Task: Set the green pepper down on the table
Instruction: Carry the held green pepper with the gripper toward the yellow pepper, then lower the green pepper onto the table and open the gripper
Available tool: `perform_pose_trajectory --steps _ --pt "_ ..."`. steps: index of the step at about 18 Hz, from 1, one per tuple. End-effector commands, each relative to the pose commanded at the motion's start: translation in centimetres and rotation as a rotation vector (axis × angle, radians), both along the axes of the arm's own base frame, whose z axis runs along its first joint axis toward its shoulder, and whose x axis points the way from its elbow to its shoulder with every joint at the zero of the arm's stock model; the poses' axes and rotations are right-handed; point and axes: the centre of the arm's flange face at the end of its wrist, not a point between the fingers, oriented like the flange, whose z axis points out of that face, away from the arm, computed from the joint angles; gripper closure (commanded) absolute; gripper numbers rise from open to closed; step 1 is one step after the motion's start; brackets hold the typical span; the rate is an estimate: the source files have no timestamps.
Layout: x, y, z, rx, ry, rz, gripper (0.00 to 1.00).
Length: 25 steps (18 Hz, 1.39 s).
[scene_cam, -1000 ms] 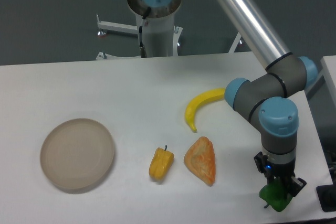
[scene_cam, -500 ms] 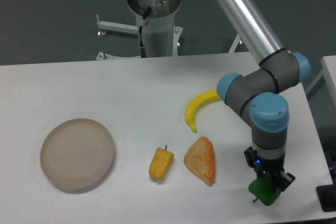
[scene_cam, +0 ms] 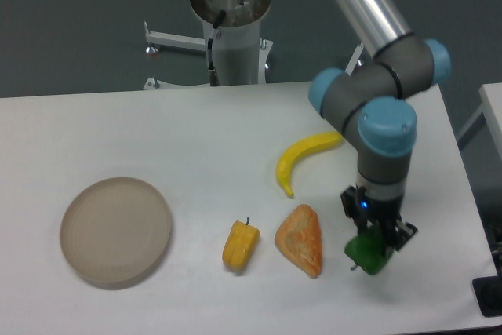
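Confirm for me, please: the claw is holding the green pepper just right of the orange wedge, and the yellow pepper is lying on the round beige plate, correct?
Not quite. The claw does hold the green pepper just right of the orange wedge, but the yellow pepper lies on the bare table, to the right of the round beige plate and apart from it. The camera view shows this.
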Motion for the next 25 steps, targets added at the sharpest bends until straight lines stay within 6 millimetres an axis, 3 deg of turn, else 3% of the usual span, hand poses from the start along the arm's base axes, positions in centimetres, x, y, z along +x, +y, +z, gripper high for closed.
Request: perform_pose_trajectory --steps 3,6,9,12,15,20,25 --pt "3.5 -2.8 0.4 0.004 -0.053 0.021 0.67" --pt "6.1 -4.1 -0.5 0.016 -0.129 0.100 0.67" --pt "10.5 -4.1 -0.8 0.019 -0.187 0.180 0.67" --pt "15.0 -3.3 -2.4 -0.012 -0.223 0.204 0.66" --pt "17.7 -3.3 -4.6 -0.050 -0.242 0.176 0.66" --pt "20.0 -3.9 -7.1 -0.089 -0.271 0.151 0.66" --pt "20.6 -3.9 -7.9 -0.085 -0.310 0.144 0.66"
